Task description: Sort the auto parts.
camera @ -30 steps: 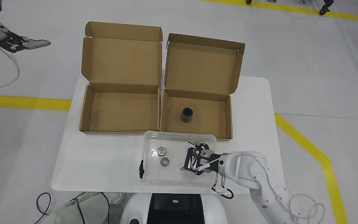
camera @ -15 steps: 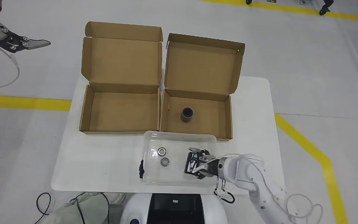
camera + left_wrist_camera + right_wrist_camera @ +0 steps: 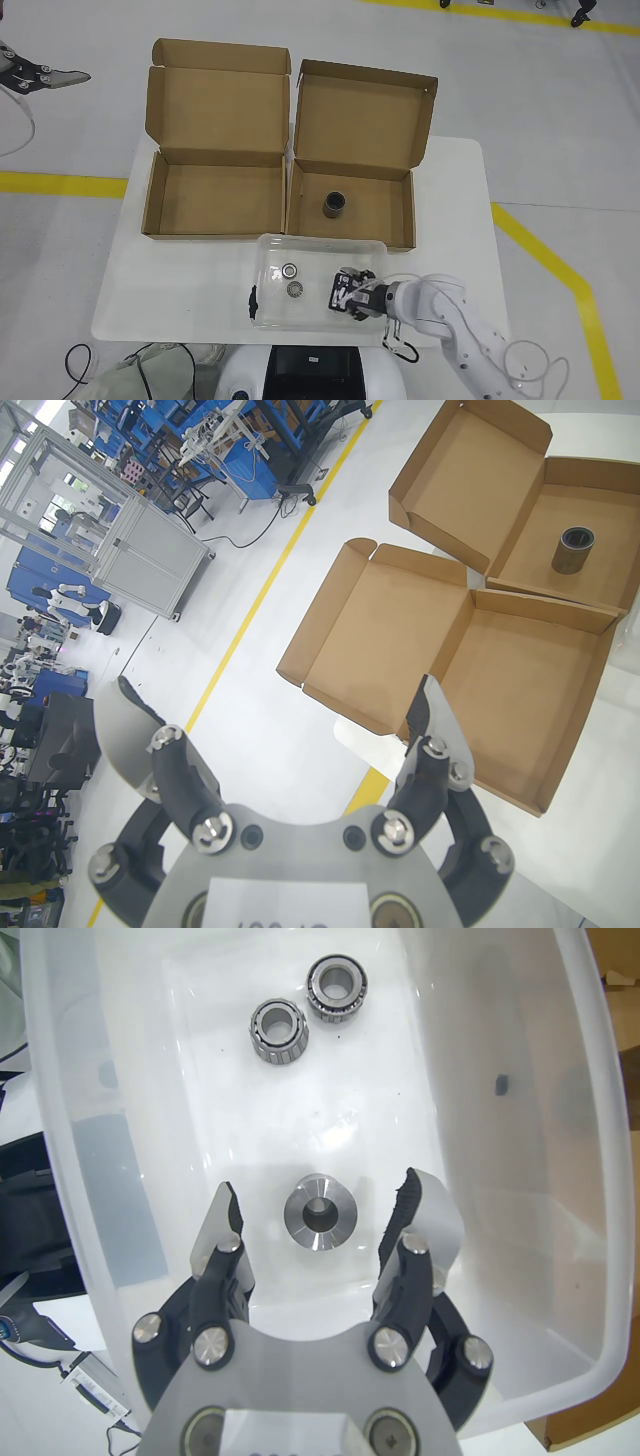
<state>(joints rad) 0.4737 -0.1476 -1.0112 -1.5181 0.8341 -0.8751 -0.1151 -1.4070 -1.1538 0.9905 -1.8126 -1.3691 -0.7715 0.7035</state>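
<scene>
A clear plastic bin point(image 3: 270, 245) at the table's front holds two roller bearings point(image 3: 337, 988) point(image 3: 278, 1031) and a steel bushing point(image 3: 320, 1219). My right gripper point(image 3: 320, 1200) point(image 3: 341, 293) is down inside the bin, open, its fingers on either side of the bushing without touching it. In the top view the bearings point(image 3: 290, 270) point(image 3: 296, 289) lie toward the bin's left. A dark cylindrical sleeve point(image 3: 334, 205) point(image 3: 573, 549) stands in the right cardboard box point(image 3: 385, 215). The left cardboard box point(image 3: 215, 200) point(image 3: 515, 695) has a bare floor. My left gripper point(image 3: 272, 700) point(image 3: 45, 76) hangs open off the table's far left.
Both boxes have their lids folded back toward the far edge of the white table point(image 3: 450, 190). A small dark speck point(image 3: 500, 1084) lies on the bin's floor. Yellow floor tape point(image 3: 60, 184) runs beside the table.
My right gripper has slid a little toward the bin's front edge and lowered around the bushing. The left arm has not moved.
</scene>
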